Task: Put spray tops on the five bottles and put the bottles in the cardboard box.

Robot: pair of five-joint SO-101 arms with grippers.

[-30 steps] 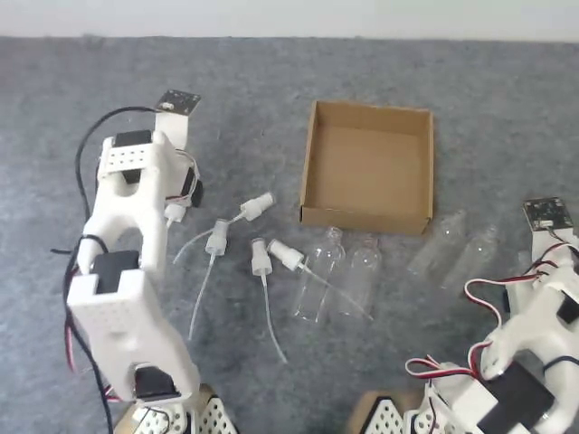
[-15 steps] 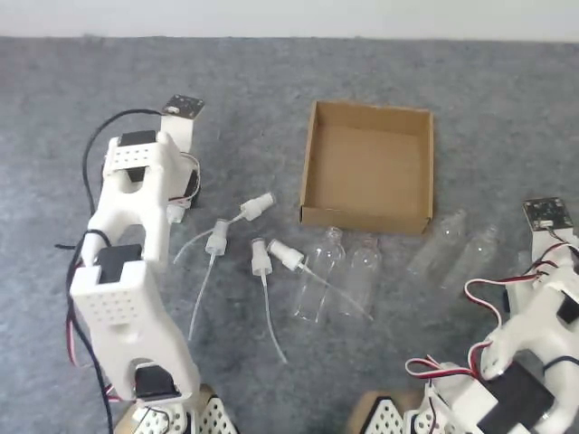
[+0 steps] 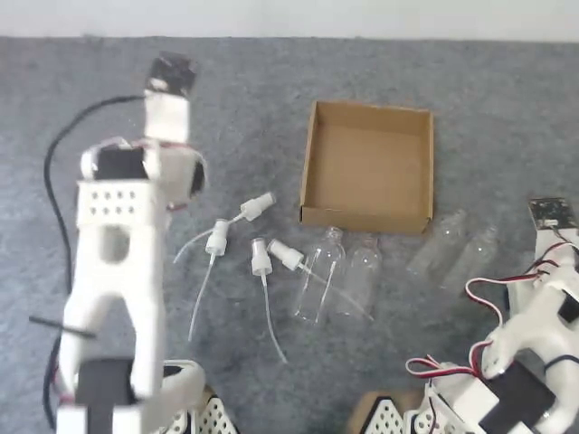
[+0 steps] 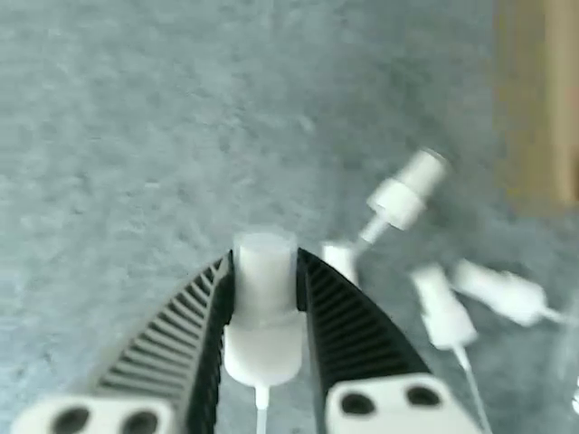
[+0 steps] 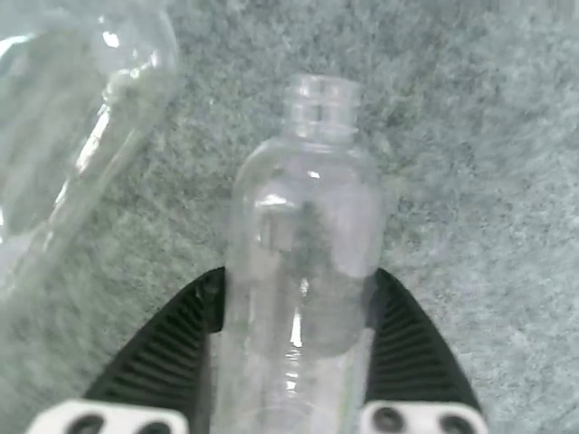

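Note:
My left gripper is shut on a white spray top, held above the grey carpet, its tube trailing back between the fingers. Four more spray tops lie beyond it. From the high view the left arm stands raised at the left, with several spray tops lying beside it. My right gripper is opening over a clear bottle with an open neck, lying on the carpet. Two bottles lie in front of the cardboard box.
Two more clear bottles lie right of the box, near the right arm. Another bottle lies close beside the one under the right gripper. The box's wall is off to the side of the left gripper. Grey carpet covers the table.
The left arm has risen sharply, carrying the spray top off the carpet. The right arm has stayed where it was.

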